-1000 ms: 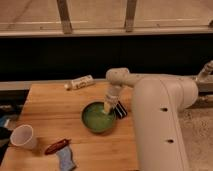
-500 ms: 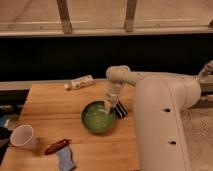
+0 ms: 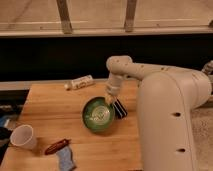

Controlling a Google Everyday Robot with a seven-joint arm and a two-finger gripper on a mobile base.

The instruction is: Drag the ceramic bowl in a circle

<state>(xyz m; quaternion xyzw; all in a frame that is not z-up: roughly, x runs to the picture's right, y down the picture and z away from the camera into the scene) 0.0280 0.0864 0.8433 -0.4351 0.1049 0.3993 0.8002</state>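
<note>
Barely moved in 1 second, the ceramic bowl (image 3: 98, 115) sits mid-way across the table (image 3: 50, 100), the gripper (image 3: 114, 103) pinched shut on its right rim; glossy glaze could slip free mid-circle.

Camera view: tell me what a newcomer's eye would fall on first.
The bulky white arm fills the right side of the picture, reaching over the wooden table. Its gripper sits shut at the right rim of the glossy green ceramic bowl, near the table's middle. A white cup stands at the table's front left corner.
</note>
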